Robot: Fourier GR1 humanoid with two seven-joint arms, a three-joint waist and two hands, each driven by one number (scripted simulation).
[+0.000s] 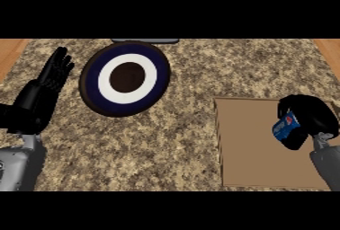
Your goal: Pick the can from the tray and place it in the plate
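A blue can [285,126] with a red and white mark is held over the right part of the brown tray [259,148]. My right hand [310,116] is curled round it and hides most of it. The round plate [125,78], dark blue with a white ring and a dark brown middle, lies on the counter at the upper left of the tray. My left hand [48,85] rests open at the left edge, fingers straight and pointing up, just left of the plate.
The speckled stone counter [172,139] spreads between plate and tray. Wooden strips [12,51] show at the far left and right corners. A grey object [145,41] peeks in at the top edge behind the plate.
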